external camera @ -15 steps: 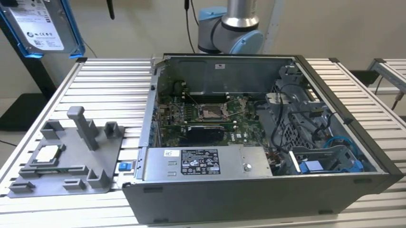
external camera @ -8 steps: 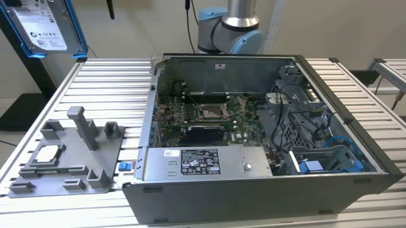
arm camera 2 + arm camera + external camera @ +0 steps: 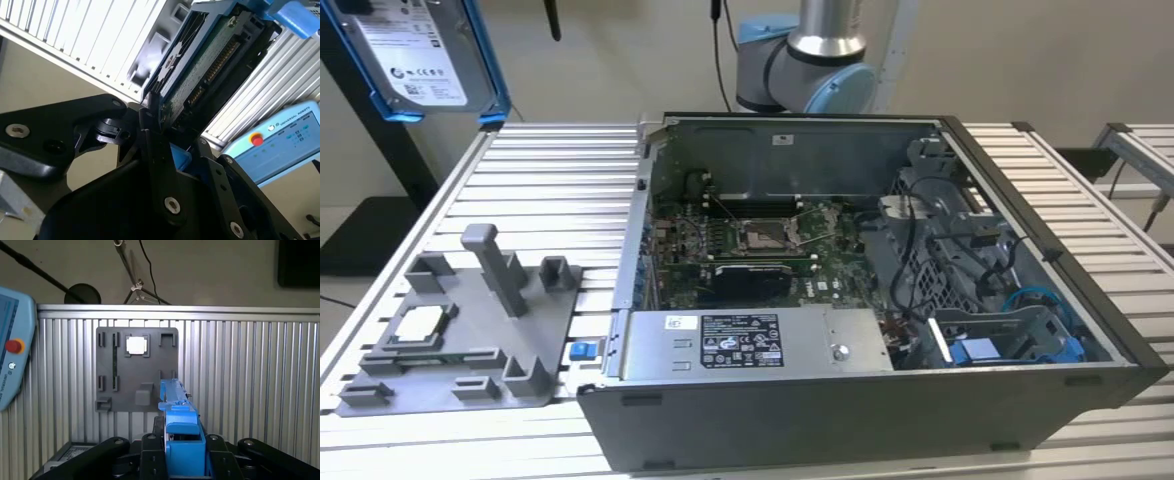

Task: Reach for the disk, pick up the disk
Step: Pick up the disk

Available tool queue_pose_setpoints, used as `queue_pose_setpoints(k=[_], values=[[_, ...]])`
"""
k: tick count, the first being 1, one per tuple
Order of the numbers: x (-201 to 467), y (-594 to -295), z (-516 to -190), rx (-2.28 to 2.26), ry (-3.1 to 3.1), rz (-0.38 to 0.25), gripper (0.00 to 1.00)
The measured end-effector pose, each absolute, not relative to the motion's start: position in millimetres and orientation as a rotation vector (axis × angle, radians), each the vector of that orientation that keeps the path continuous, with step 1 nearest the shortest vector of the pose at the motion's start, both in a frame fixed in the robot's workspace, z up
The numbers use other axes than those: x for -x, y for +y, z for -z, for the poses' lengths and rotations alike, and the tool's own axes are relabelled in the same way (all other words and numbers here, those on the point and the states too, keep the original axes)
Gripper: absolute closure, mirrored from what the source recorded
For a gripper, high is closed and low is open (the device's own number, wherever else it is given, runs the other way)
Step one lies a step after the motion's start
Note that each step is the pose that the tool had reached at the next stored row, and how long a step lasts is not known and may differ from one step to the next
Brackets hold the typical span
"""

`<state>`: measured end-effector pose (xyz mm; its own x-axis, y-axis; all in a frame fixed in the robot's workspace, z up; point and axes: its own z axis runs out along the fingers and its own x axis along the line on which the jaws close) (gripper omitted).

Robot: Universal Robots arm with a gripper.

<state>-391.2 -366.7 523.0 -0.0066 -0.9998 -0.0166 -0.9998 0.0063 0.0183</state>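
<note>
Disk [image 3: 175, 400] edge-on in gripper [image 3: 181, 446] — well clear of table [image 3: 250, 365]

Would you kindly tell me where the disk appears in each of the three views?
Exterior view: the disk is aloft at the exterior view's upper left.
First wrist view: the disk stands edge-on before the ribbed table.
Second wrist view: its circuit-board underside shows.
Shared landmark: the ribbed table.

printed label [image 3: 408, 48] on disk [image 3: 430, 62], text illegible
</note>
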Motion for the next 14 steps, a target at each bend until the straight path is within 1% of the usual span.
queue_pose_setpoints(k=[14], values=[[381.4,-366.7,-523.0,-2.213,-2.228,0.039,1.0]])
